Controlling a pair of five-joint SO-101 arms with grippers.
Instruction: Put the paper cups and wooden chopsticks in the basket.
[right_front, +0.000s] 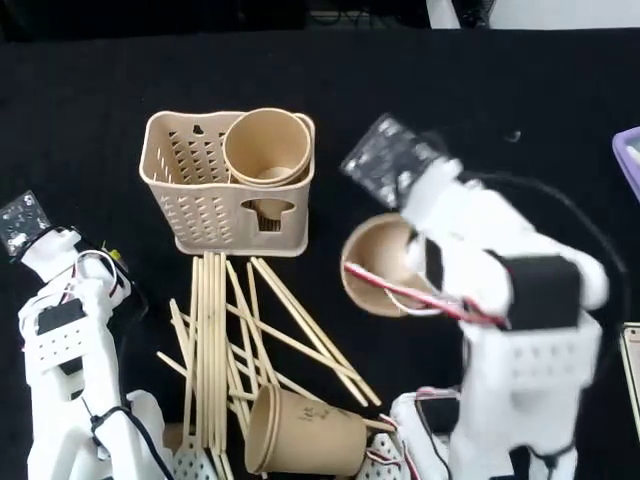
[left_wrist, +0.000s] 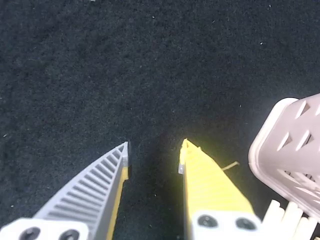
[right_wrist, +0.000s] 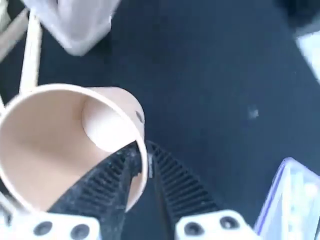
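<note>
A tan slotted basket stands upright with two nested paper cups inside it. My right gripper is shut on the rim of another paper cup, one finger inside and one outside; that held cup hangs tilted just right of the basket. Two more nested paper cups lie on their side near the front edge. Several wooden chopsticks are spread on the black cloth in front of the basket. My left gripper is open over bare cloth, left of the basket.
A purple-edged container sits at the far right edge, also the purple-edged container beside the right gripper. Both arm bases stand at the table's front. Black cloth stretches behind the basket.
</note>
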